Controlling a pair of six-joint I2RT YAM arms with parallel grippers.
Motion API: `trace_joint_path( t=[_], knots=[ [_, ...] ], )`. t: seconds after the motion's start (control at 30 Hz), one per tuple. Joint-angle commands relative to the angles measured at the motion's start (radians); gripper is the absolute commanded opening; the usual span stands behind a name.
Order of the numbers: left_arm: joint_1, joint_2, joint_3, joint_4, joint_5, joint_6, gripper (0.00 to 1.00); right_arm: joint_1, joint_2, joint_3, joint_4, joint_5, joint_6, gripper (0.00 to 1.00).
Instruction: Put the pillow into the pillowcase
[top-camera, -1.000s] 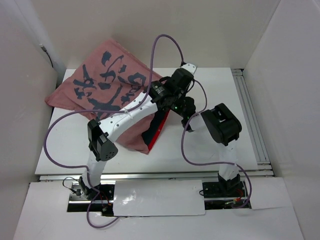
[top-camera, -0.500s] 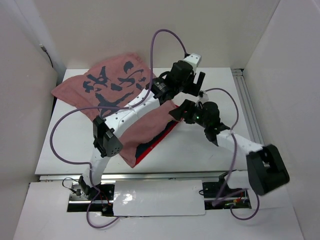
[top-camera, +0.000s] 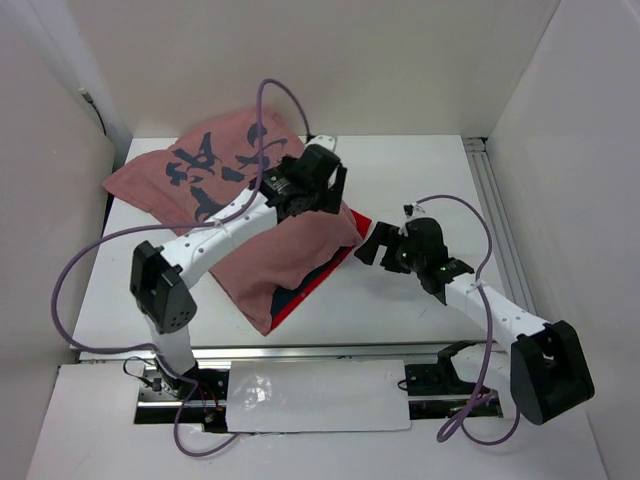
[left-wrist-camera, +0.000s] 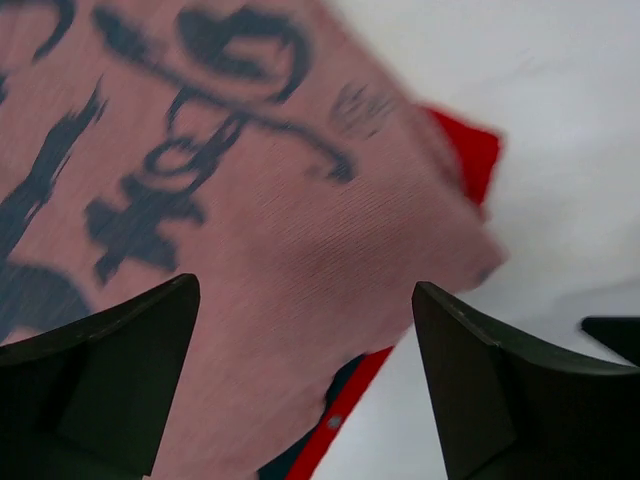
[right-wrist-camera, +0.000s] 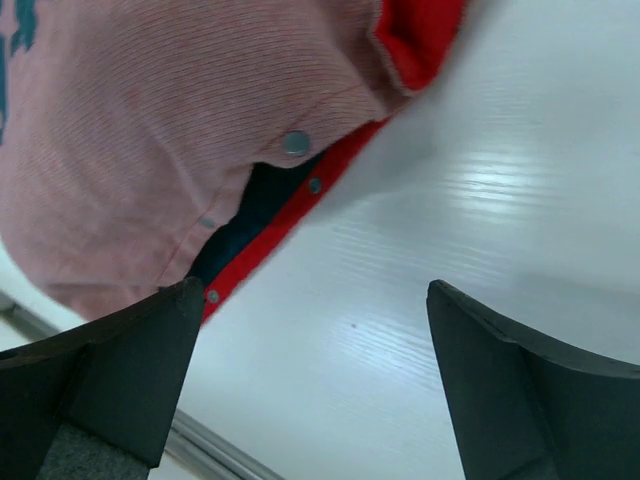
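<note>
The pillowcase (top-camera: 250, 235) lay puffy at the upper left of the desk (top-camera: 400, 305), with no pillow showing, so maybe inside, and the left gripper (top-camera: 330, 190) and right gripper (top-camera: 372, 242) were both wide apart and empty, so the right one should move in and close on the pillowcase's open edge.

The white, black-jointed left arm (top-camera: 215, 235) reaches forward and to the right from a bent elbow. Its black 2-finger left gripper (top-camera: 330, 190) is spread wide, its fingers (left-wrist-camera: 130, 370) gripping nothing. The matching right arm (top-camera: 490, 305) stretches low and leftward, and its right gripper (top-camera: 372, 243) is equally wide and empty, near the left gripper but apart from it.
</note>
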Motion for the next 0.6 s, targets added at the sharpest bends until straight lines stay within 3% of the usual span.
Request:
trace_joint_path(
  t=[0.0,0.13,0.23,0.27,0.3,0.4,0.43,0.57],
  knots=[
    [0.07,-0.142,-0.145,-0.051,-0.029,-0.137,1.0,0.021,0.036,0.049,0.119,-0.088,-0.031,0.97],
    [0.083,-0.28,-0.38,-0.001,-0.009,-0.189,1.0,0.065,0.157,0.097,0.231,-0.131,-0.031,0.86],
    [0.074,-0.37,-0.457,0.024,0.004,-0.199,1.0,0.09,0.27,0.155,0.25,-0.117,-0.031,0.79],
    [0.074,-0.387,-0.497,0.024,0.013,-0.209,1.0,0.099,0.301,0.172,0.27,-0.117,-0.031,0.71],
    [0.064,-0.416,-0.529,0.024,0.013,-0.227,1.0,0.099,0.362,0.205,0.306,-0.131,-0.031,0.53],
    [0.064,-0.452,-0.567,0.014,-0.007,-0.259,1.0,0.121,0.48,0.317,0.333,-0.089,-0.049,0.25],
    [0.064,-0.462,-0.59,0.014,-0.007,-0.269,1.0,0.121,0.581,0.363,0.368,-0.079,-0.064,0.02],
    [0.074,-0.49,-0.614,-0.026,-0.018,-0.307,1.0,0.111,0.754,0.607,0.438,-0.032,-0.074,0.0]
  ],
)
